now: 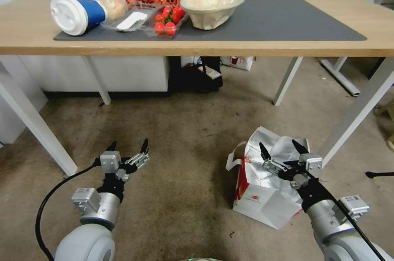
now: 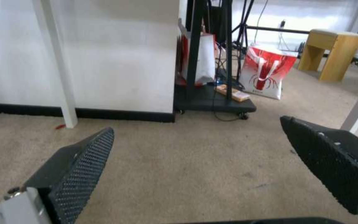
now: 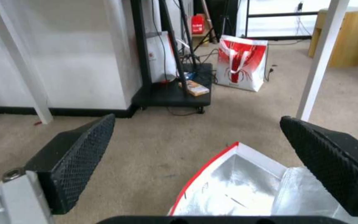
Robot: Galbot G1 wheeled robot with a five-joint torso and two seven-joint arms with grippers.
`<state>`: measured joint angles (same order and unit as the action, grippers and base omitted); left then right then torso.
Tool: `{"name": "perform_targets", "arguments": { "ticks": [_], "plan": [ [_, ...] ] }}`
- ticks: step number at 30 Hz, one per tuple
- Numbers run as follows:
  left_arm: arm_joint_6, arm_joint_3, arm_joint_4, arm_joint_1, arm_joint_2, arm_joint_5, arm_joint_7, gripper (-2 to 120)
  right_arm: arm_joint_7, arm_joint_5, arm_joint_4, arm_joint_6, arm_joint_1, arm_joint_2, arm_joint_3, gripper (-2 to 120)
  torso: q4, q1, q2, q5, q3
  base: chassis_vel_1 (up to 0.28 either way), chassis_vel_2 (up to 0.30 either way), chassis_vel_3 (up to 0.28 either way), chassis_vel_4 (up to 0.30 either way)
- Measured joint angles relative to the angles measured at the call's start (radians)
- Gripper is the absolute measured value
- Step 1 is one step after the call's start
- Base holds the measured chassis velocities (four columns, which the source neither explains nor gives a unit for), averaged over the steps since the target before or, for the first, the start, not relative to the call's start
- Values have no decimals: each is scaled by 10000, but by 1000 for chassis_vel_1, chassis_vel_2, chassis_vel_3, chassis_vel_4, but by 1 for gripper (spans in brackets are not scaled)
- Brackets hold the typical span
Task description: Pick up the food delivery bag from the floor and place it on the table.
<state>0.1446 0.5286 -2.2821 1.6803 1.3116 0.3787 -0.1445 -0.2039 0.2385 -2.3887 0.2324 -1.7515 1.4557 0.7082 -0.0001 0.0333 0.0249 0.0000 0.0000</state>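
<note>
The bag point(image 1: 262, 195) sits on the floor point(image 1: 184, 138) before the bench point(image 1: 24, 27) — right gripper point(image 1: 280, 148) over its foil-lined mouth, left gripper point(image 1: 128, 145) well beside it (both jaws apart).

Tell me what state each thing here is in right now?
Food delivery bag: on the floor, mouth open.
Right end effector: open, above the bag.
Left end effector: open, holding nothing.
Blue paper cup: lidded, lying on its side on the table.

Probably a lab or office workroom is showing here: stained carpet floor point(image 1: 176, 129) is running under a light-wood table point(image 1: 287, 45) on white legs, with black equipment stands point(image 2: 212, 62), trailing cables and plain white partitions behind.
</note>
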Motion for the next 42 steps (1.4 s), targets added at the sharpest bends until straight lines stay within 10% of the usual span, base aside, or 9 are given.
{"name": "perform_targets", "arguments": {
  "ticks": [25,42],
  "plan": [
    [-507,33,207,-108,-9,-130,218,100,98,-1096,285,55,104,-777,944,100,1,2,44,3,0,0,0,0,0],
    [-606,-21,190,-157,-46,-169,203,100,1543,-647,1468,2868,2,-2479,2292,100,1,6,73,0,-1,0,0,0,0]
  ]
}}
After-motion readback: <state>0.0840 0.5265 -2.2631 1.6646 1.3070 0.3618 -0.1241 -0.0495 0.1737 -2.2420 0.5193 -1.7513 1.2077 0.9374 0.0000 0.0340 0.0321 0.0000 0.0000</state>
